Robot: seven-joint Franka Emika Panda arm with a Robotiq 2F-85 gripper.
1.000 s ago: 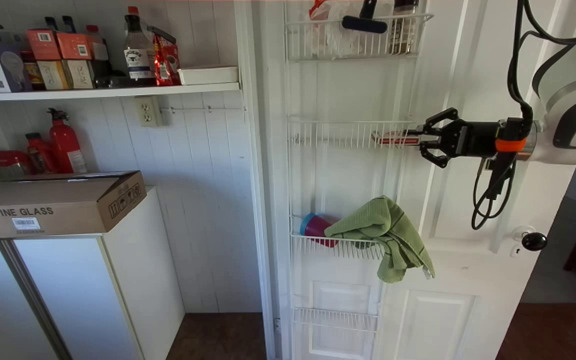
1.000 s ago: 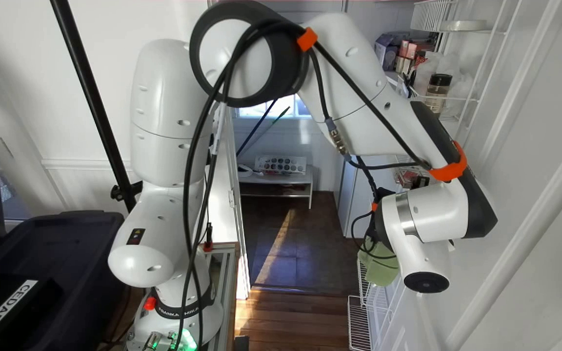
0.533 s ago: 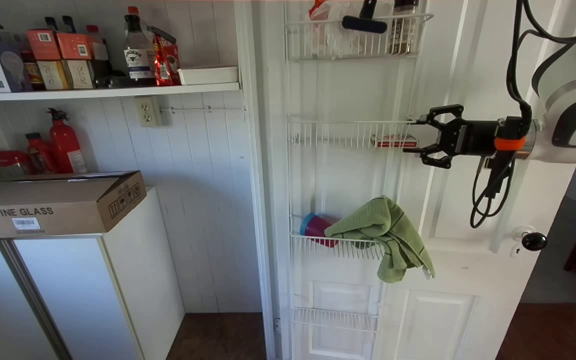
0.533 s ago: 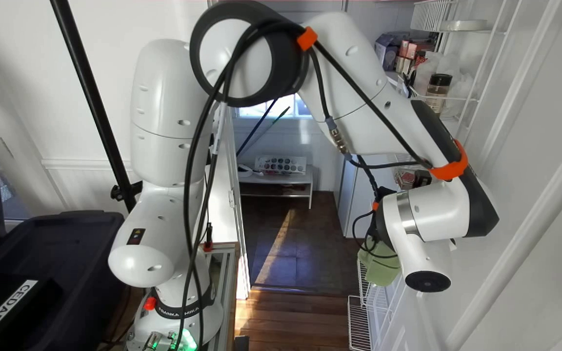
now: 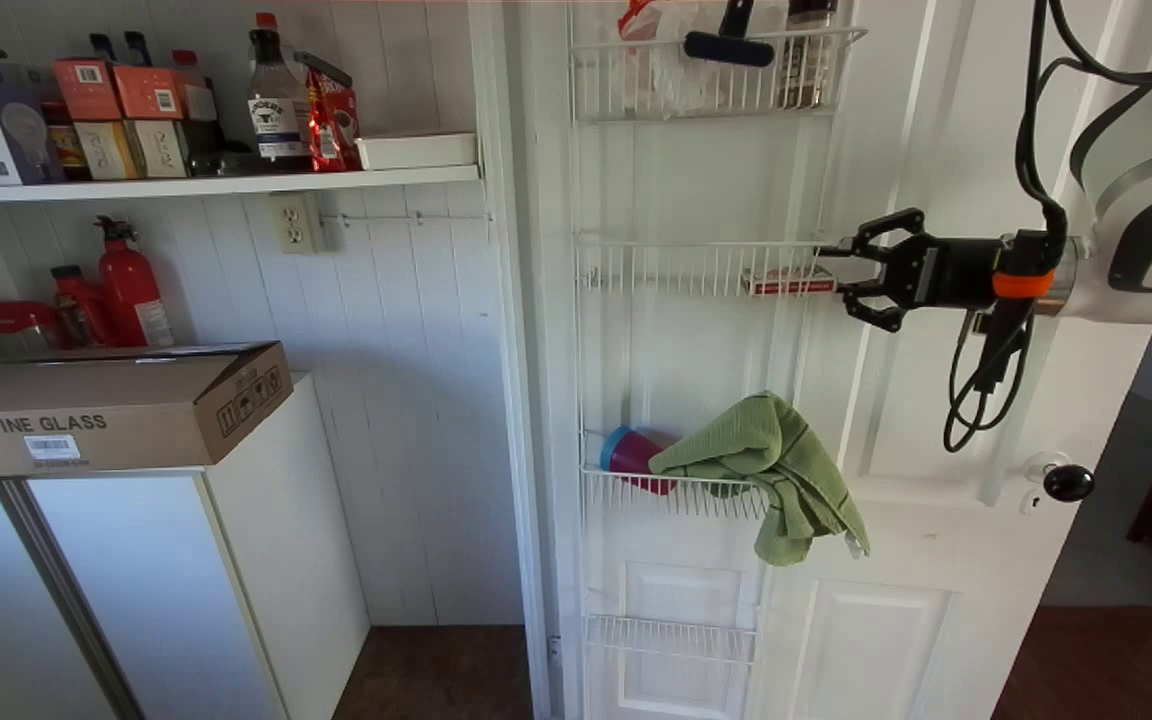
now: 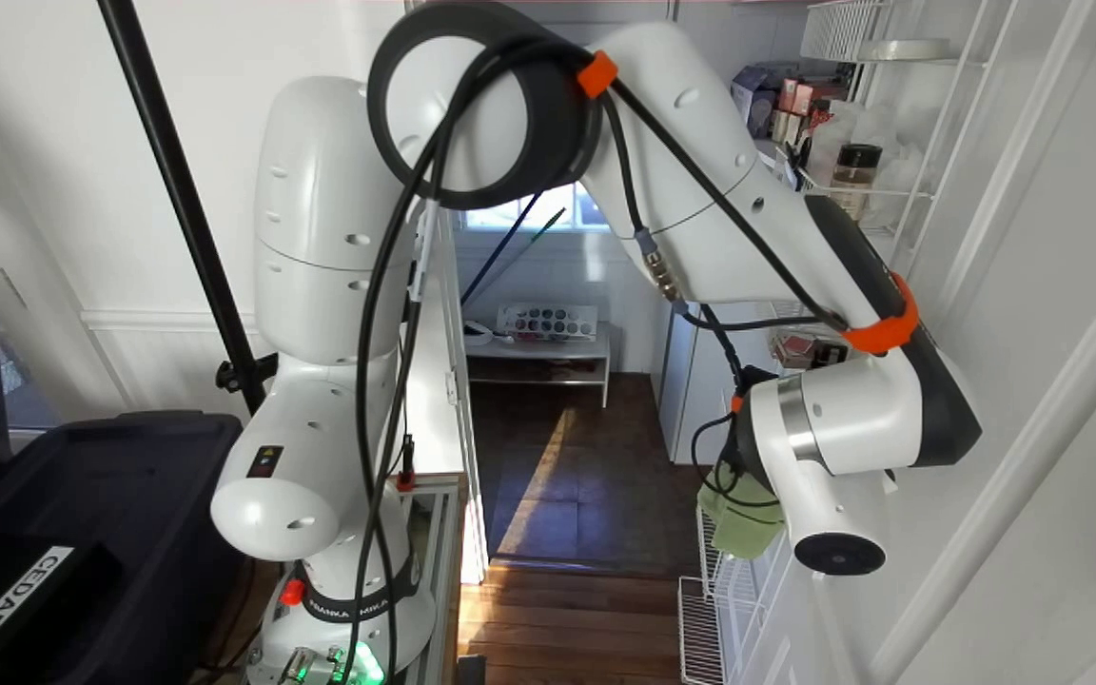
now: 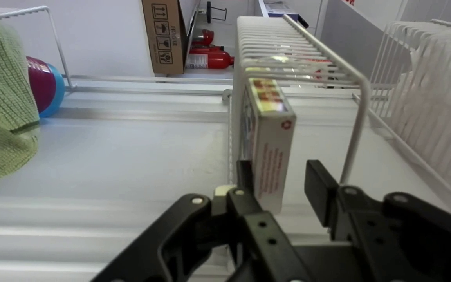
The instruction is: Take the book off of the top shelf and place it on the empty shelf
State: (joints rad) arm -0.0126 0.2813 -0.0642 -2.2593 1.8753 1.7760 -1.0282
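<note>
- Book (image 5: 789,282) lies flat in the second wire basket (image 5: 671,246) from the top, at the end nearest the gripper (image 5: 829,270), thin white wires crossing its red side.
- Jaws stand apart, wider than the book is thick; in the wrist view its end sits between them. One of the fingers (image 7: 319,190) is clear of it; the opposite one is just beside it or touching, I cannot tell which. Nothing is clamped.
- The book's pale, box-like end carries tiny red print, too blurred to read.
- In an exterior view the smooth, rounded white wrist joint (image 6: 860,419) covers nearly all of the gripper.
- The upper edge of an exterior view cuts off what the top shelf (image 5: 711,116) holds: a crumpled translucent bag (image 5: 671,65), a black T-shaped object (image 5: 729,50), and a jar (image 5: 808,65) half veiled by wires.
- Ribbed green cloth (image 5: 776,470) drapes over the third basket (image 5: 701,497), hiding part of a purple cup (image 5: 631,453) with a blue rim.
</note>
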